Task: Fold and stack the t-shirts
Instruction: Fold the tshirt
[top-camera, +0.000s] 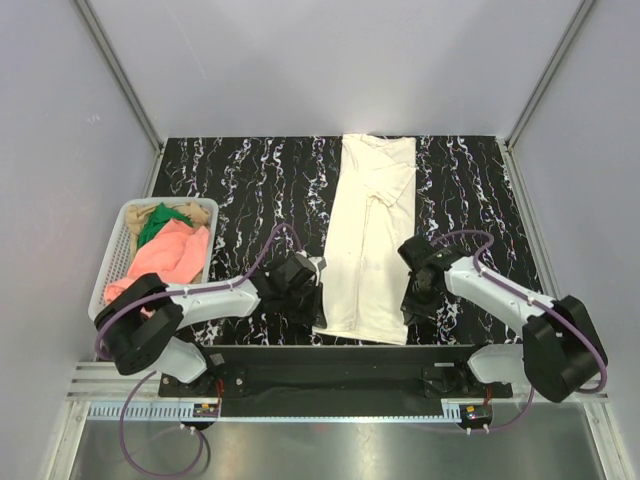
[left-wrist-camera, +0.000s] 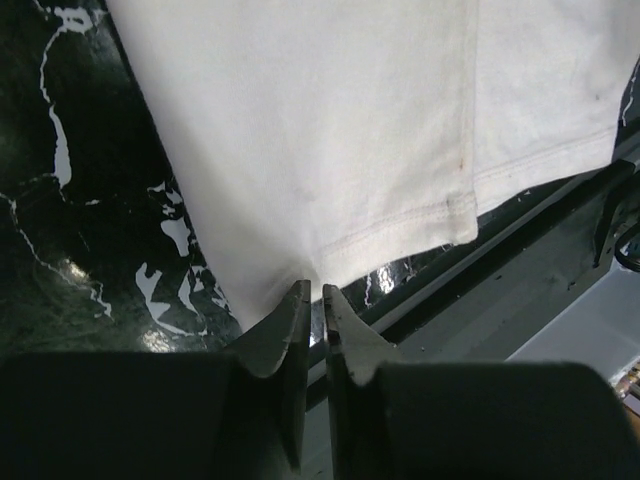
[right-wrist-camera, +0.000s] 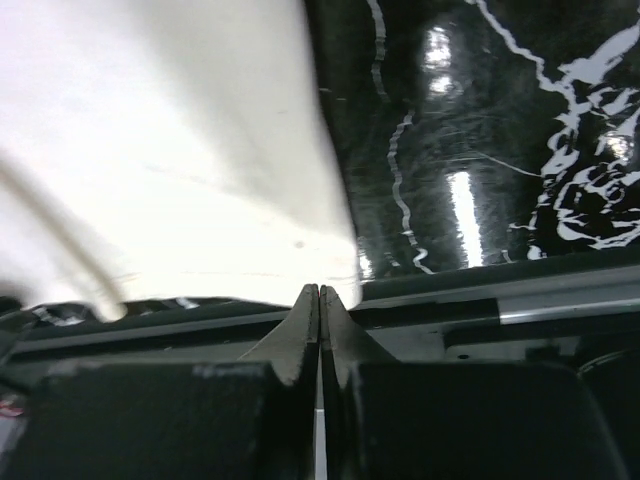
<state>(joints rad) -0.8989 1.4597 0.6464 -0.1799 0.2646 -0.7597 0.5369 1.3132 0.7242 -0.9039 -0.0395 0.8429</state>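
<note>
large cream-white cloth t-shirt (top-camera: 370, 240): lay flat, lengthwise on black marbled counter (top-camera: 240, 190), hem nearest arms. left fingers (left-wrist-camera: 288, 335): parted by narrow slit, tips at hem, hold unclear. right fingers (right-wrist-camera: 295, 340): pressed together at hem corner, hold unclear. salmon-pink t-shirt (top-camera: 165, 255): sat in white mesh basket (top-camera: 112, 250).

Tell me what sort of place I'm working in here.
Likely a lab robot cell: grey panel walls on aluminium frame posts box in a black marble-patterned tabletop holding a cream-white cloth t-shirt, and the left arm and right arm are bolted to a black base bar at its near edge.
</note>
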